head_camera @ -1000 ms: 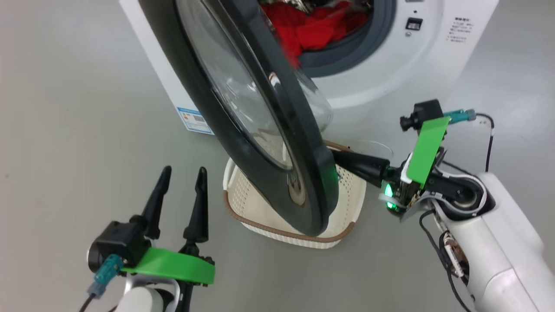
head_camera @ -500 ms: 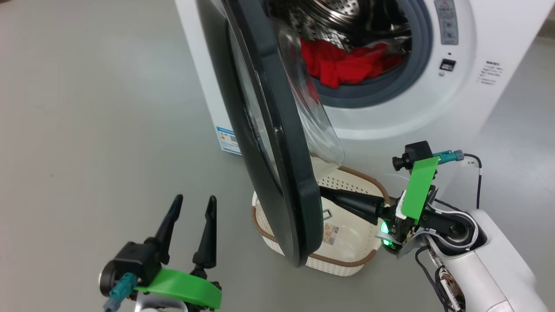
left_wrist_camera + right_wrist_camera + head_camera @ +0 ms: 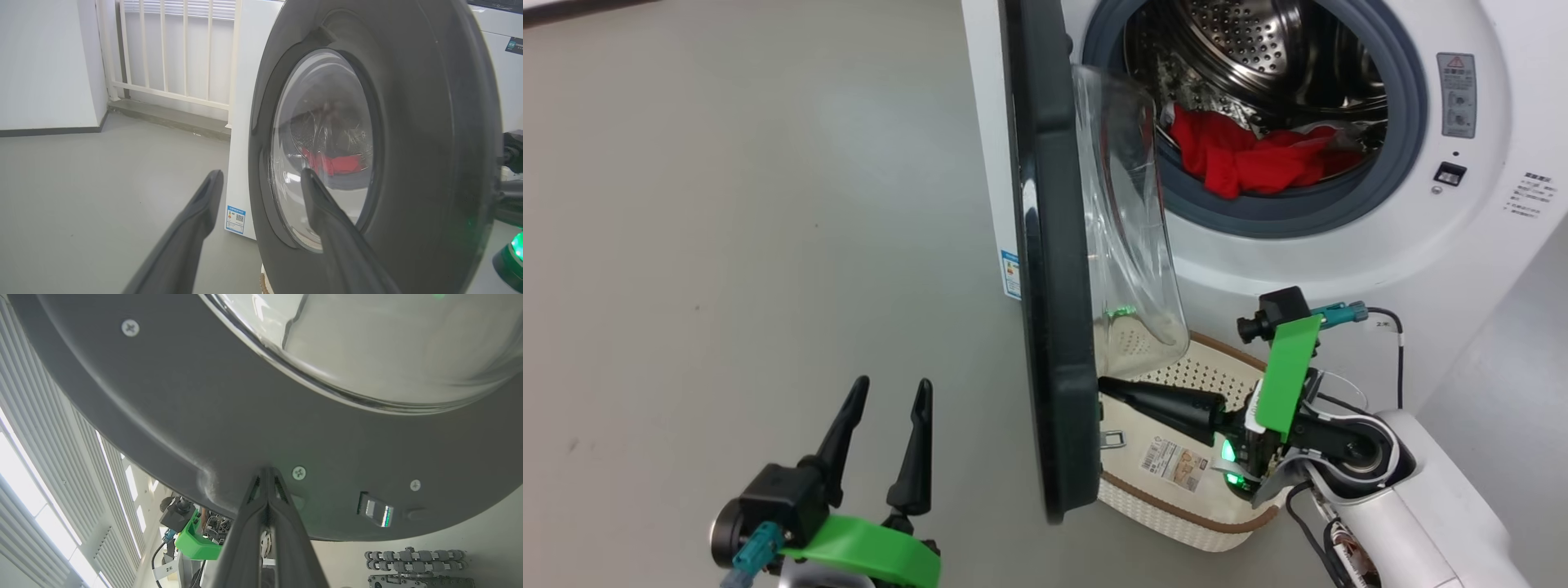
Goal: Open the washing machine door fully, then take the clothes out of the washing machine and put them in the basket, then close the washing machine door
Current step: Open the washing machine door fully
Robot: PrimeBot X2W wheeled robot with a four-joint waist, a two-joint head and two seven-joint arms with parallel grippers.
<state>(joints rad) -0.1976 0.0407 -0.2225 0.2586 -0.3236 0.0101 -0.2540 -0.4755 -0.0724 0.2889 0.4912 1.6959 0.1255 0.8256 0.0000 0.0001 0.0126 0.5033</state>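
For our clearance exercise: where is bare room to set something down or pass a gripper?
Free: floor left of the washing machine door, around the left gripper; drum above the clothes. Crowded: basket, under door and right gripper.

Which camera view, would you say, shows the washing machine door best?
The head view: the washing machine door stands edge-on, angled out from the washing machine. The left wrist view gives its outer face; the right wrist view, its inner rim at the right tool.

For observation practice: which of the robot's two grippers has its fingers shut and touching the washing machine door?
The right gripper: fingers shut, tips against the inner side of the washing machine door. The left gripper is open, apart from it.
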